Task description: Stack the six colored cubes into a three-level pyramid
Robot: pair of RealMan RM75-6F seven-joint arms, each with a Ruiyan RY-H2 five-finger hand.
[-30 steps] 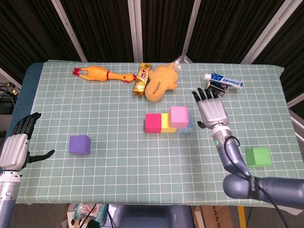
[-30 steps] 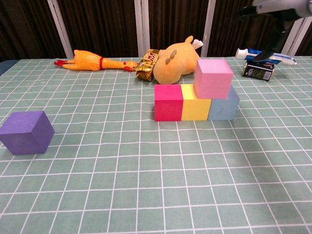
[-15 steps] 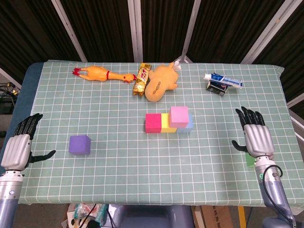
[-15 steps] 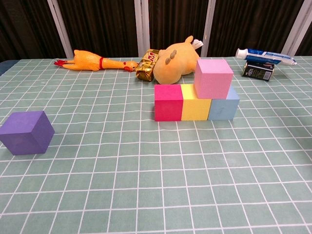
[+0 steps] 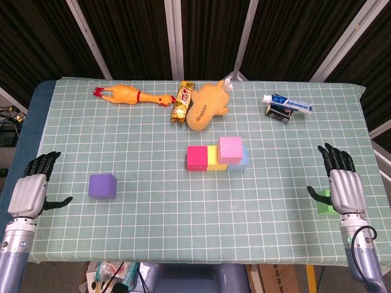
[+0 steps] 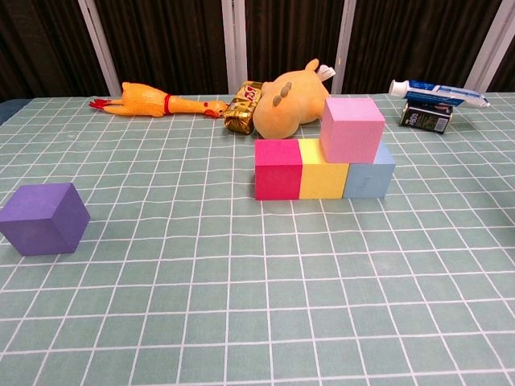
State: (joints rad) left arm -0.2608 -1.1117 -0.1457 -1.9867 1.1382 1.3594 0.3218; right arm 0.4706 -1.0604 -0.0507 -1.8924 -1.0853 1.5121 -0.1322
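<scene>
A magenta cube (image 5: 197, 158), a yellow cube (image 5: 213, 160) and a light blue cube (image 5: 241, 162) stand in a row mid-table, with a pink cube (image 5: 230, 149) on top over the yellow and blue ones. The same row shows in the chest view: magenta cube (image 6: 278, 168), yellow cube (image 6: 323, 168), light blue cube (image 6: 369, 175), pink cube (image 6: 352, 129). A purple cube (image 5: 102, 186) (image 6: 44, 218) sits alone at the left. My right hand (image 5: 344, 187) hovers open over a green cube (image 5: 323, 202), hiding most of it. My left hand (image 5: 33, 190) is open at the table's left edge.
At the back lie a rubber chicken (image 5: 129, 95), a snack bar (image 5: 182, 101), an orange plush toy (image 5: 206, 106), and a toothpaste tube (image 5: 288, 103) on a small box (image 5: 279, 112). The green checked cloth (image 5: 183, 207) covers the table.
My right hand has swung from beside the cube row out to the right and toward the front edge, now over the green cube. My left hand drifted slightly lower.
</scene>
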